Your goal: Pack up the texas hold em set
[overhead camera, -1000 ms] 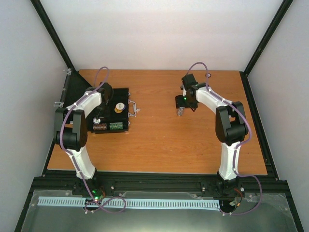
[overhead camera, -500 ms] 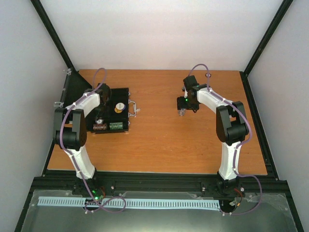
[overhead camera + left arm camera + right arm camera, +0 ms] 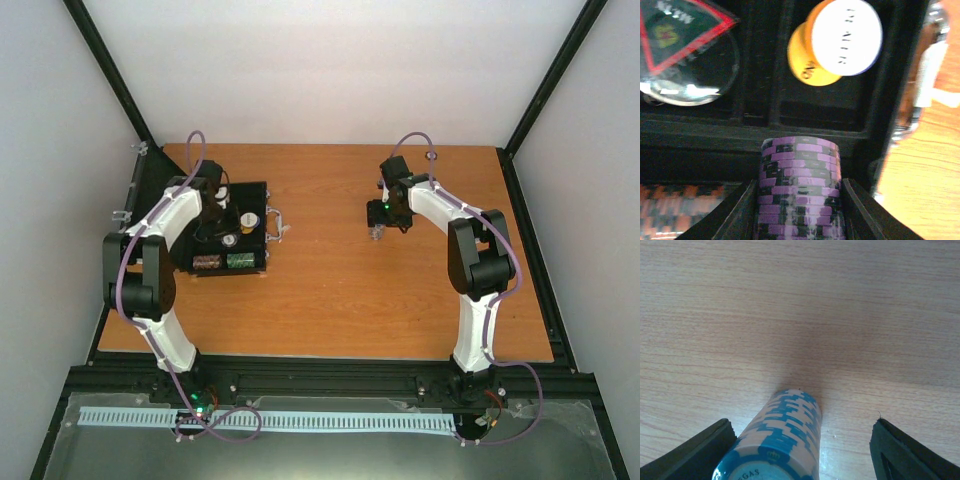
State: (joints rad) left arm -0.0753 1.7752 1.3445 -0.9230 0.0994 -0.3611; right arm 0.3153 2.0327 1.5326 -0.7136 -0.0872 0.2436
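Note:
The black case [image 3: 262, 190] lies open at the table's left; its tray [image 3: 760, 130] holds a white dealer disc [image 3: 845, 35] over a yellow disc [image 3: 810, 65], a dark triangular token [image 3: 680, 30] on a clear disc, and orange-black chips [image 3: 680, 210]. My left gripper [image 3: 220, 205] [image 3: 799, 200] is shut on a purple chip stack [image 3: 799, 170] above the tray. My right gripper [image 3: 377, 226] [image 3: 802, 445] is open, its jaws on either side of a blue-and-white chip stack [image 3: 785, 435] that stands on the wood closer to the left finger.
The case lid [image 3: 150, 190] stands open against the left wall. The silver handle [image 3: 276, 224] sticks out on the case's right side. Red and green chip rows [image 3: 225, 262] fill the tray's near slots. Black frame rails border the wooden table [image 3: 400, 300].
My left arm has swung toward the far side of the case with the purple stack, uncovering a pale round disc in the tray. My right gripper has hardly moved.

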